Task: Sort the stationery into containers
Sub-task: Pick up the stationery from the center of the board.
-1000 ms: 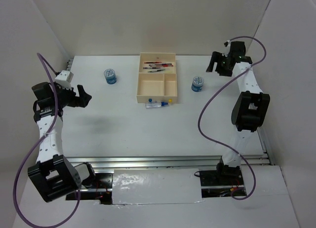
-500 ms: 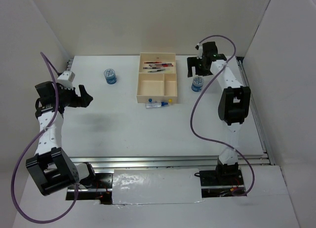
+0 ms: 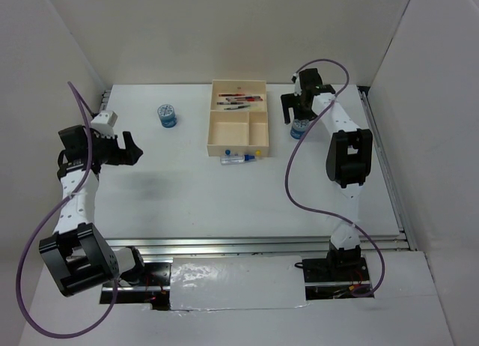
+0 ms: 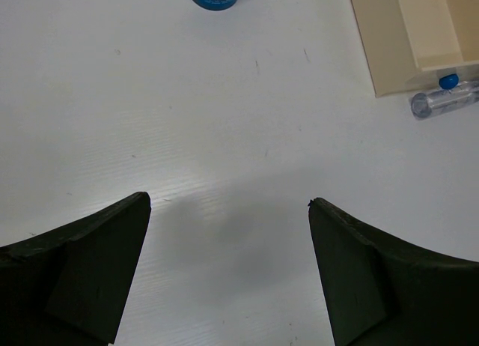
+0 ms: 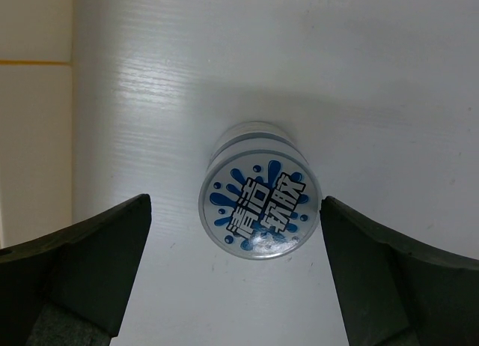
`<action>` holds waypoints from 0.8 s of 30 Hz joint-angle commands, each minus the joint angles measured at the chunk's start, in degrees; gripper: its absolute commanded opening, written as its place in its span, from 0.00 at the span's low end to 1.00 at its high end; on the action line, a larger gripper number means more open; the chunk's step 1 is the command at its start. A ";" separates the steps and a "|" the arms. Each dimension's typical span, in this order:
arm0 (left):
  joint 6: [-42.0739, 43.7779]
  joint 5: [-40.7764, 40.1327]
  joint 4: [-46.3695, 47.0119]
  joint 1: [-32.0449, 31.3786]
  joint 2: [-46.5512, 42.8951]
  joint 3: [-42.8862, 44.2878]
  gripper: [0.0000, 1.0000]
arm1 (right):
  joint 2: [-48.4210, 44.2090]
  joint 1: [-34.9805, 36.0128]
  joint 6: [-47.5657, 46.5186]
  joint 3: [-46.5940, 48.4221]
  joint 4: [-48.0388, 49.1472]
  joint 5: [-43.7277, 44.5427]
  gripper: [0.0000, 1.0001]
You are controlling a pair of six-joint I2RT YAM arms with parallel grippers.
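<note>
Cylinder (image 5: 260, 211), blue-and-white, stands upright on the table (image 3: 187, 189) just right of the cream tray (image 3: 210, 120). Your right gripper (image 5: 233, 211) straddles it, fingers spread wide, neither touching. Pens (image 3: 239, 100) lie in the tray's far long section. A clear bottle (image 3: 238, 159) lies just outside the near wall. The second cylinder (image 3: 167, 115) stands well left. Your left gripper (image 4: 228, 204) hangs wide apart, holding nothing.

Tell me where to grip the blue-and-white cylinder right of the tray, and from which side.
Grip its curved side wall, descending from straight above: the cylinder stands upright, printed lid up, and the open right tool hangs over it, a finger on either side.
</note>
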 commanded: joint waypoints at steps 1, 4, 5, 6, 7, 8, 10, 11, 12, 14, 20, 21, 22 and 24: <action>0.00 0.60 2.30 -0.59 -2.16 -0.80 0.99 | -2.13 -0.28 -0.43 -1.30 0.81 1.14 1.00; 0.18 0.78 2.30 -0.59 -2.34 -1.16 0.99 | -3.37 -0.19 -0.78 -1.66 1.52 1.22 1.00; 0.18 0.87 2.30 -0.59 -2.52 -1.16 0.99 | -3.46 -0.45 -0.78 -1.75 1.61 1.22 1.00; 0.01 0.87 2.39 -0.50 -2.43 -1.25 0.99 | -3.11 -0.54 -0.87 -1.49 1.52 1.31 1.00; 0.01 1.04 2.39 -0.59 -2.43 -1.25 0.99 | -2.67 -0.63 -0.78 -1.05 1.26 1.49 1.00; -0.26 1.04 2.65 -0.59 -2.43 -1.25 0.99 | -2.23 -0.81 -0.78 -0.61 0.39 1.75 1.00; -0.35 1.22 2.57 -0.59 -2.43 -1.07 0.99 | -0.74 -1.07 -0.78 0.36 -0.23 1.75 1.00; -0.26 1.31 2.39 -0.59 -2.43 -1.07 0.99 | -0.39 -1.33 -0.78 0.54 -0.23 1.32 1.00; -0.17 1.22 2.39 -0.59 -2.34 -1.07 0.99 | 0.05 -1.51 -0.61 0.54 -0.23 1.23 1.00; 0.27 0.96 2.30 -0.59 -2.52 -1.16 0.99 | 0.23 -1.69 -0.43 0.19 0.11 0.79 0.98; 0.53 0.78 2.65 -0.68 -2.78 -1.86 0.99 | 0.23 -2.30 -0.26 -0.51 1.08 1.05 0.88; 0.45 0.87 2.83 -0.59 -2.78 -1.95 0.99 | 0.23 -2.39 -0.17 -0.43 1.08 1.05 0.86; 0.36 0.69 3.01 -0.59 -2.78 -2.12 0.99 | 0.23 -2.39 -0.17 -0.52 1.17 1.14 0.83; 0.27 0.78 3.36 -0.59 -2.78 -2.39 0.99 | 0.14 -2.48 -0.17 -0.52 1.26 0.70 0.77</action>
